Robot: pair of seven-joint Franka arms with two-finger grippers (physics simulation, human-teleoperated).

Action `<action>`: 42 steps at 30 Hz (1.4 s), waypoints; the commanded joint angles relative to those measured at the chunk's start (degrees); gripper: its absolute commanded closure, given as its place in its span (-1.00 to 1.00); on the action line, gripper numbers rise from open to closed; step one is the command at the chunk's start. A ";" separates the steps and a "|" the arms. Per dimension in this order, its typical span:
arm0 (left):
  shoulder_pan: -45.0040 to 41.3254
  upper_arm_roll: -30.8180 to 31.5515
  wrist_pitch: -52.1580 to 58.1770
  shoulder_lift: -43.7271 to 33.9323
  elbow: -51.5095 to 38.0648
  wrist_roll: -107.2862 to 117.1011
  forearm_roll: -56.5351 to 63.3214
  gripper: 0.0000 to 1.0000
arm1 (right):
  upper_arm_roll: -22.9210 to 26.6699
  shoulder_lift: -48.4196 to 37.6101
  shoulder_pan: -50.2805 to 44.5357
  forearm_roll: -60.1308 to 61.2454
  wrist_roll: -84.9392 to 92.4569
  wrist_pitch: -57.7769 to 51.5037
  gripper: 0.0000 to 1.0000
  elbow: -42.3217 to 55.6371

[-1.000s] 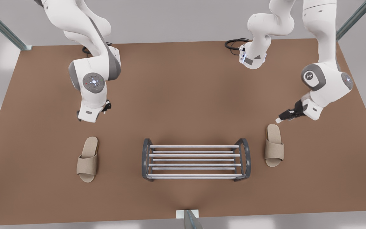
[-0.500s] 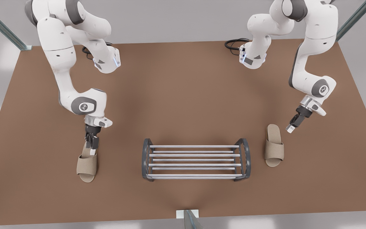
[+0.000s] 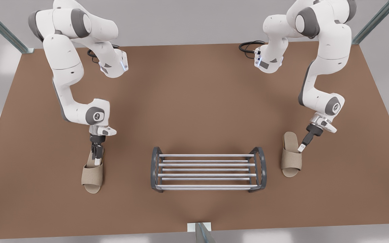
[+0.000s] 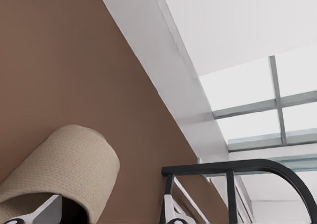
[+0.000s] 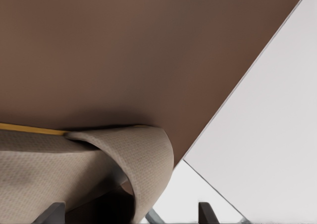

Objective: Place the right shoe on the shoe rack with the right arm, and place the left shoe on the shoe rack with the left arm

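Observation:
The shoe rack [image 3: 208, 170] stands low at the table's front middle, with silver bars between dark arched ends; one arched end [image 4: 233, 172] shows in the left wrist view. The left shoe [image 3: 92, 175], a beige slipper, lies at the front view's left. My left gripper [image 3: 96, 161] points down over its heel side, open, with one fingertip [image 4: 47, 209] at the strap [image 4: 69, 169] opening. At the front view's right lies the right shoe [image 3: 291, 158]. My right gripper [image 3: 301, 147] is open and tilted at its outer edge, just behind the strap [image 5: 129, 154].
A black cable [image 3: 248, 45] loops on the brown table [image 3: 194, 101] near the right arm's base. Metal posts stand at the back corners and one post [image 3: 199, 231] at the front edge. The table's side edge runs well away from the right shoe.
Both arms have swung down from above. The left gripper has come down onto the left shoe's heel side. The right gripper has slid in and down to the right shoe's outer edge.

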State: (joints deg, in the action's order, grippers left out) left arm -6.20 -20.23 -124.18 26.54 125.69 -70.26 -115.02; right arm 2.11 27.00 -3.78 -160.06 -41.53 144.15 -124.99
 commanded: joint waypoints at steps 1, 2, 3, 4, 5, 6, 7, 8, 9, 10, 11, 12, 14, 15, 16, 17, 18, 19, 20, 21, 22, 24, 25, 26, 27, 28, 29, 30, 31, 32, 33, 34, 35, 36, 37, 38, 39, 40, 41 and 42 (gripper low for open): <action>-0.48 0.45 -1.24 0.70 -1.06 0.12 -0.46 -1.00 | 0.53 0.43 -0.09 -3.94 -24.12 -5.54 -1.00 0.44; -0.48 0.45 -1.24 0.79 -1.50 2.32 -0.46 -1.00 | 0.53 0.60 -0.26 -3.94 -24.12 -6.77 -1.00 0.62; -0.48 0.54 -1.24 2.11 -2.20 2.68 -0.46 -1.00 | 0.53 0.60 -0.44 -3.94 -24.12 -6.77 -1.00 0.71; -0.56 0.63 -1.24 3.08 -3.08 4.08 -0.46 -1.00 | 0.62 0.69 -0.35 -4.03 -24.21 -7.03 -1.00 0.71; -0.56 0.98 -1.24 3.43 -3.44 4.61 -0.46 -1.00 | 0.62 0.78 -0.44 -4.03 -24.21 -8.00 -1.00 0.79; -0.56 1.33 -1.24 3.87 -3.44 4.61 -0.46 -1.00 | 0.70 1.13 -0.44 -4.03 -24.21 -8.09 -1.00 1.32; -0.56 1.42 -1.24 4.04 -3.44 4.61 -0.46 -1.00 | 0.79 1.30 -0.44 -4.12 -24.47 -8.09 -1.00 1.50; -0.56 1.42 -1.24 4.04 -3.35 4.96 -0.46 -1.00 | 0.79 1.39 -0.53 -4.03 -24.47 -8.09 -1.00 1.67; -0.56 1.42 -1.24 4.04 -3.35 5.05 -0.46 -1.00 | 1.14 2.80 -0.79 -4.03 -26.05 -8.09 -1.00 2.55; -0.56 1.42 -1.24 4.04 -3.35 5.40 -0.46 -1.00 | 1.23 3.33 -0.88 -4.03 -26.58 -8.35 -1.00 2.73; -0.56 1.42 -1.24 4.04 -3.35 5.40 -0.46 -1.00 | 1.23 3.68 -0.88 -4.11 -26.67 -8.44 -1.00 2.90; -0.56 1.51 -1.24 4.04 -3.35 5.49 -0.46 -1.00 | 1.41 4.47 -0.88 -4.12 -26.93 -8.53 -1.00 4.13; -0.56 2.12 -1.24 4.04 -4.31 6.37 -0.46 -1.00 | 1.58 5.17 -0.97 -4.12 -27.11 -8.53 -1.00 4.84; -0.56 2.21 -1.33 4.48 -5.28 7.51 -0.46 -1.00 | 1.58 5.35 -0.97 -4.12 -27.11 -8.53 -1.00 5.28; -0.56 2.21 -1.33 5.18 -6.60 7.77 -0.46 -1.00 | 1.67 5.61 -0.97 -4.12 -27.20 -8.44 -1.00 5.63; -0.56 2.21 -1.33 5.98 -7.57 7.86 -0.46 -1.00 | 1.76 5.96 -0.97 -4.12 -27.20 -8.53 -1.00 5.89; -0.56 2.21 -1.33 6.15 -8.01 7.77 -0.38 -1.00 | 1.94 6.67 -0.97 -4.12 -27.20 -8.53 -1.00 6.77; -0.56 2.21 -1.33 6.15 -8.71 7.60 -0.29 -1.00 | 1.94 7.28 -0.97 -4.38 -27.29 -8.53 -1.00 7.47; -0.56 2.21 -1.42 6.50 -9.67 7.51 -0.20 -1.00 | 2.02 7.72 -0.97 -5.61 -27.99 -8.53 -1.00 7.74; -0.56 2.21 -1.33 8.17 -11.34 7.51 -0.20 -1.00 | 2.02 7.72 -0.97 -6.05 -27.99 -8.53 -1.00 7.83; -0.56 2.21 -1.33 9.05 -12.49 7.60 -0.20 -1.00 | 2.02 8.16 -0.97 -6.05 -27.99 -8.53 -0.96 8.18; -0.56 2.21 -1.33 10.81 -15.39 7.69 -0.20 -1.00 | 2.02 8.25 -0.97 -5.87 -28.08 -8.53 -0.61 8.27; -0.56 2.21 -1.33 12.22 -16.97 7.69 -0.20 -1.00 | 2.02 8.34 -0.97 -6.05 -28.16 -8.53 -0.45 8.18; -0.56 2.47 -1.33 13.80 -19.60 7.77 -0.20 -1.00 | 2.02 8.33 -0.97 -6.14 -28.08 -8.53 -0.22 8.27; -0.56 2.65 -1.42 14.59 -20.92 7.77 -0.20 -1.00 | 2.02 8.25 -0.97 -6.14 -28.08 -8.53 -0.18 8.27; -0.65 3.18 -1.42 15.56 -22.07 7.77 -0.20 -1.00 | 2.02 8.25 -0.97 -6.05 -28.08 -8.53 -0.12 8.27; -0.65 3.18 -1.33 16.70 -23.56 7.77 -0.11 -1.00 | 2.02 8.25 -0.97 -5.96 -27.99 -8.62 -0.12 8.18; -0.74 3.18 -1.42 17.05 -24.53 7.86 -0.11 -1.00 | 2.02 8.25 -0.97 -6.05 -28.08 -9.15 -0.12 8.18; -0.83 3.27 -1.42 17.23 -24.97 7.86 -0.11 -1.00 | 2.02 8.25 -0.97 -6.14 -28.08 -9.23 -0.08 8.18; -0.83 3.27 -1.42 17.49 -25.23 7.95 -0.11 -1.00 | 2.02 8.25 -0.97 -6.14 -28.08 -9.15 -0.08 8.18; -0.83 3.27 -1.42 17.84 -25.76 7.86 -0.11 -1.00 | 2.02 8.25 -0.97 -6.14 -28.08 -9.23 -0.02 8.18; -0.83 3.27 -1.42 18.19 -26.02 7.86 -0.11 -1.00 | 2.02 8.25 -0.97 -5.96 -28.08 -9.23 0.03 8.09; -1.09 3.27 -1.42 18.37 -26.37 7.86 -0.11 -1.00 | 2.02 8.25 -0.97 -5.79 -28.08 -9.23 0.09 8.09; -1.36 3.27 -1.42 18.72 -26.81 7.86 -0.11 -1.00 | 2.02 8.25 -0.97 -5.79 -28.08 -9.58 0.15 8.09; -1.53 3.35 -1.42 18.81 -26.90 7.86 -0.11 -1.00 | 2.02 8.25 -0.97 -5.79 -27.99 -9.58 0.21 8.09; -1.79 3.53 -2.12 19.16 -27.52 7.86 -0.11 -1.00 | 2.02 8.25 -1.05 -5.87 -27.99 -9.58 0.32 8.09; -2.59 3.88 -4.23 19.34 -28.13 7.95 -0.20 -1.00 | 2.02 8.16 -1.06 -5.79 -27.99 -9.58 0.52 8.09; -2.59 4.41 -4.49 19.51 -28.40 7.95 -0.20 -1.00 | 2.02 8.16 -1.06 -5.61 -27.90 -9.58 0.57 8.09; -2.59 4.50 -4.58 19.78 -28.40 7.95 -0.20 -0.68 | 2.02 8.07 -1.06 -5.70 -27.73 -9.58 0.57 8.09; -2.59 4.50 -4.58 19.95 -28.40 7.77 -0.11 -0.29 | 2.02 7.46 -1.06 -5.87 -27.29 -9.50 0.57 8.09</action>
State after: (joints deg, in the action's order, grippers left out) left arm -8.76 -15.82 -127.25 46.41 97.40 -63.59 -115.20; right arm 4.10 34.46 -4.83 -165.71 -66.32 135.07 -116.89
